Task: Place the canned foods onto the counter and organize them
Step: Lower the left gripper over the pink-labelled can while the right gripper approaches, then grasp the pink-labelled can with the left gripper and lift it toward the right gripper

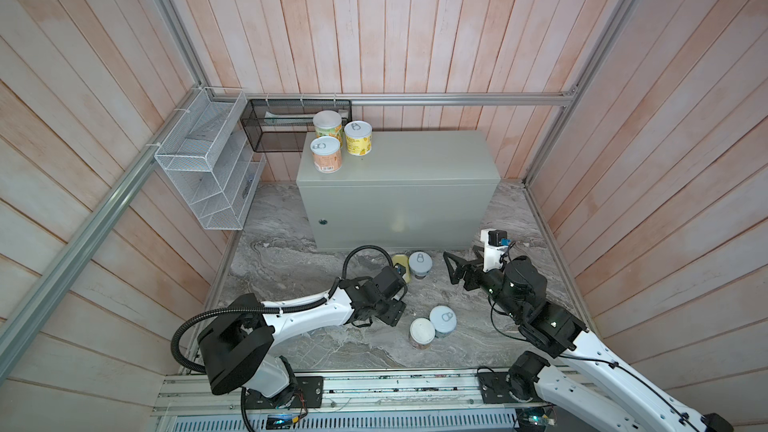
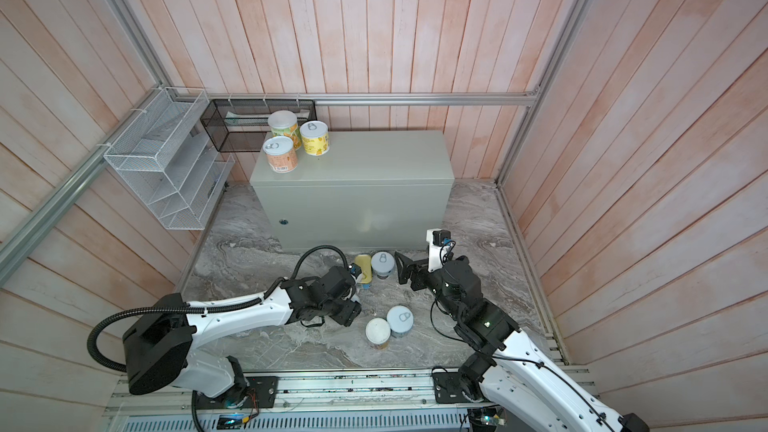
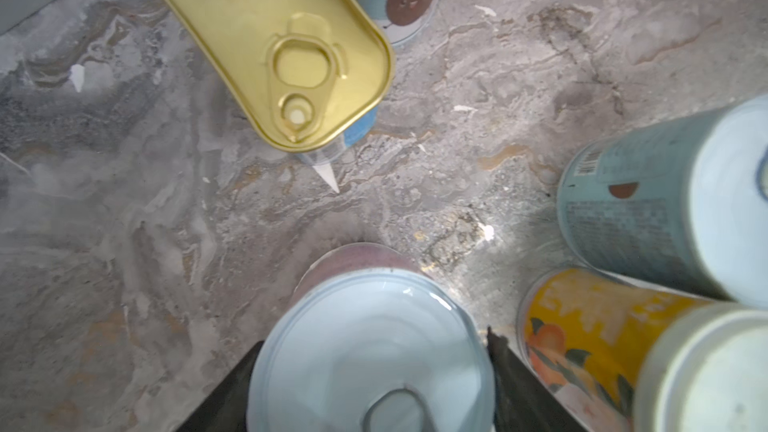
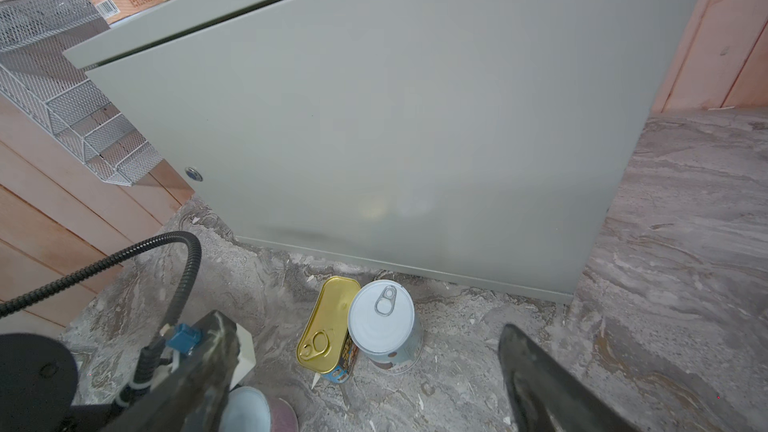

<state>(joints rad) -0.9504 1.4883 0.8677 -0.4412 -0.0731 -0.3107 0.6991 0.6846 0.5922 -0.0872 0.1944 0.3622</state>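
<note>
Mauve-labelled can (image 3: 365,326) clamped in left pincer (image 3: 376,342), right pincer (image 1: 449,268) spread apart near blue can (image 1: 419,263).

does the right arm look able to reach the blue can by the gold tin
Probably yes: the right gripper is open and aimed at the blue can, bare stone between; the gold tin crowds one side.

the counter (image 1: 415,160) is painted grey metal, matt and smooth. the gold tin (image 3: 266,47) is glossy metal. the pink can (image 3: 370,347) has a smooth metal lid. the stone surface (image 3: 124,243) looks veined and dull. the walls (image 1: 415,35) are matt wooden planks.
</note>
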